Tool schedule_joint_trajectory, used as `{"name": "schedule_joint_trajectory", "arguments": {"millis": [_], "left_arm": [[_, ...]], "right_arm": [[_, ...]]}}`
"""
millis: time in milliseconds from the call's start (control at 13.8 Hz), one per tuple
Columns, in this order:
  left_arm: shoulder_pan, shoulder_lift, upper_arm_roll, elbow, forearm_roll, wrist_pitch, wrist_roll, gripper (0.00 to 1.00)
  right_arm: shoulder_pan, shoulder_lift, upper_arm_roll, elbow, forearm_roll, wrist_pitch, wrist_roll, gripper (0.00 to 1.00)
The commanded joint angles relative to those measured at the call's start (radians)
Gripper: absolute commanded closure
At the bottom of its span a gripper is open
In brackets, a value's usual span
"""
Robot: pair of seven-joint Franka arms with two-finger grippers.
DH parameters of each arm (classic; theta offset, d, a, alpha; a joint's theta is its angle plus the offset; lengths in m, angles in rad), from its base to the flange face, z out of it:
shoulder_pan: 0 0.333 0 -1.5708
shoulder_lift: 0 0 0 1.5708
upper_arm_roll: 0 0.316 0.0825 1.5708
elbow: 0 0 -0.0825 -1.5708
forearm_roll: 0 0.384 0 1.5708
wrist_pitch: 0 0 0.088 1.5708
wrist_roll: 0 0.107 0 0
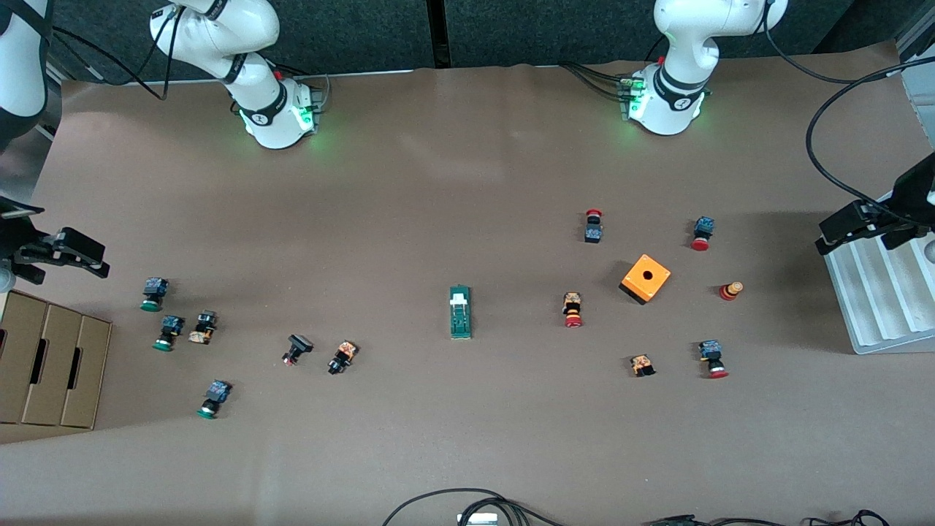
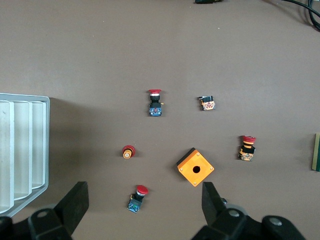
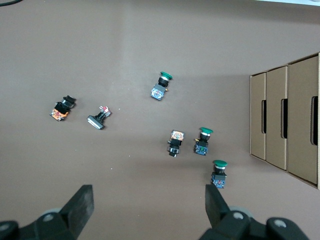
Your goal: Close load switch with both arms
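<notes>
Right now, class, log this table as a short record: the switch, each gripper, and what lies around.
load switch: flat on the table's middle, untouched
left gripper: open, in the air over the grey tray, holding nothing
right gripper: open, in the air at its own end of the table, above the cardboard boxes, holding nothing
orange box: between the switch and the tray
red buttons: scattered around the orange box
green buttons: grouped near the boxes
task state: not begun
</notes>
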Motion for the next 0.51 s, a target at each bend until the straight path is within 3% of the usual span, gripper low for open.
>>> {"name": "schedule_joint_trajectory", "arguments": {"millis": [0,218,435], "left_arm": [[0.000,0.002,-0.004,0.016,-0.001,-0.031,0.007,0.00],[-0.003,-0.001,-0.005,0.019,0.001,-0.032,0.009,0.00],[-0.015,-0.008,-0.051,0.025,0.012,-0.032,-0.008,0.00]], "right_arm": [[0.002,-0.011,-0.005,-0.023,0.024,0.018,-0.003,0.01],[0.000,-0.003,-0.005,-0.013,0.024,0.027,-0.009,0.01],[0.000,-0.001,-0.005,-0.013,0.024,0.027,-0.009,0.01]]}}
